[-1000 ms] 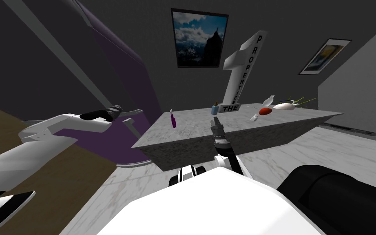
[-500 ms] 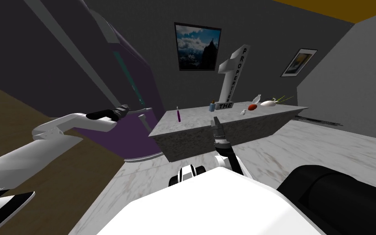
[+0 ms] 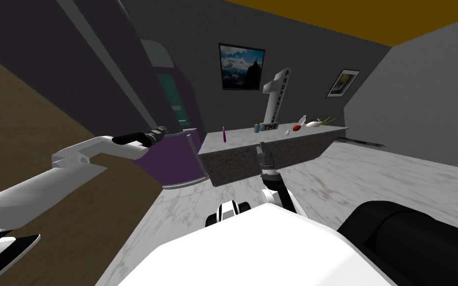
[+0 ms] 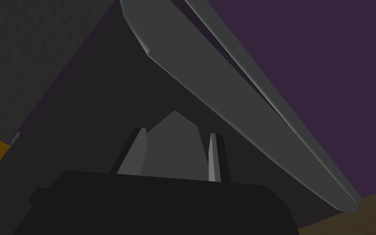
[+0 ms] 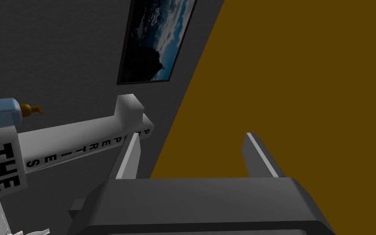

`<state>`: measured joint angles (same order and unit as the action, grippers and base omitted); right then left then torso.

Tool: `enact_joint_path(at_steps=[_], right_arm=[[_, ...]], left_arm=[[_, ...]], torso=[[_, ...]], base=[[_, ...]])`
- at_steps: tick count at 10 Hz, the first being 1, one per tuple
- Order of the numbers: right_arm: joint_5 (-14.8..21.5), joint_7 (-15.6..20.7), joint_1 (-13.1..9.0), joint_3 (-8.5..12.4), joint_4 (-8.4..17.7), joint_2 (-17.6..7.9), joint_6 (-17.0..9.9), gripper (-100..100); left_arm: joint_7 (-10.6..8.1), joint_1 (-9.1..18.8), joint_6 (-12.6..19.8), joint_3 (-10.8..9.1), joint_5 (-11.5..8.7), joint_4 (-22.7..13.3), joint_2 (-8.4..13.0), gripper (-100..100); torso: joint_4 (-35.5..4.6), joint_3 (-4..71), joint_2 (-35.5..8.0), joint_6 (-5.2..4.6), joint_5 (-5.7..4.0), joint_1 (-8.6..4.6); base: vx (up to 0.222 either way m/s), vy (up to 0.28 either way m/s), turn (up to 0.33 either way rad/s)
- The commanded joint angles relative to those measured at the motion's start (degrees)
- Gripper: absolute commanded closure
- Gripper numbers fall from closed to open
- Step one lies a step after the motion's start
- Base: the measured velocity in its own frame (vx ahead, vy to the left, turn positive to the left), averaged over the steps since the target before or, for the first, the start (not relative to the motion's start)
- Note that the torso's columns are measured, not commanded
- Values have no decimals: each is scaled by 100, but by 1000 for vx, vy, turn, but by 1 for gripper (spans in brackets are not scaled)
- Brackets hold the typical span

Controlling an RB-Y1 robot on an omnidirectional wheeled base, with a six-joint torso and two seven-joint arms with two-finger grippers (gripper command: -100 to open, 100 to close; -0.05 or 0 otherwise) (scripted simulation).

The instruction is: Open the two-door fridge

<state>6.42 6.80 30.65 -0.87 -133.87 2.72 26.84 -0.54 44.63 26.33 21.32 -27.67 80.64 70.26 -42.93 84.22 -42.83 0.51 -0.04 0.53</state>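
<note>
Left pincer [image 4: 176, 132]: fingers [image 4: 137, 151] are drawn in close and clamped on the long curved grey bar handle [image 4: 232, 106]. A grey piece of the handle is pinched between them, and the rest of the bar runs on past the fingertips. The flat purple door panel [image 3: 173, 159] that carries the handle sits just behind it. The tall purple two-door fridge with a grey top [image 3: 193, 99] stands directly beyond the left pincer. A strip of teal interior [image 3: 169, 89] is exposed above and beyond the pincer, past the door edge.

Progress, as judged:
- The handle grasp is made.
- One door is taken to be partly swung out, since the inside is showing.
- A wider swing of this door is left to do.
- The second door is left to do; its state cannot be told from here.

Right pincer [image 3: 261, 148]: fingers are spread and nothing is held. It is pointed up, well apart from the left pincer, just before the grey marbled stone counter [image 3: 253, 166]. It is judged idle.
</note>
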Motion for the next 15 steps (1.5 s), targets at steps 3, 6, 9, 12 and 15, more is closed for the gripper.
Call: enact_joint_path(at_steps=[3,6,9,12,15], right_arm=[[0,0,3,-2,0,2,1,0],[0,0,3,-1,-1,1,1,0],[0,0,2,-1,0,1,1,0],[0,0,2,-1,0,1,1,0],[0,0,3,-1,-1,1,1,0]], left_arm=[[-1,27,-62,175,-247,413,69,100],[-8,47,-119,235,-348,602,117,100],[-22,87,-234,356,-548,979,212,100],[-37,127,-348,477,-749,1356,308,100],[-51,168,-462,598,-950,1733,403,100]], torso=[[25,33,54,-16,-20,-79],[28,16,22,-32,-4,-29],[9,22,28,0,9,12],[-4,32,40,6,4,15],[-17,45,50,13,2,38]], base=[[-174,148,-15],[-98,199,-12],[-136,237,10],[-140,274,13],[-132,241,16]])
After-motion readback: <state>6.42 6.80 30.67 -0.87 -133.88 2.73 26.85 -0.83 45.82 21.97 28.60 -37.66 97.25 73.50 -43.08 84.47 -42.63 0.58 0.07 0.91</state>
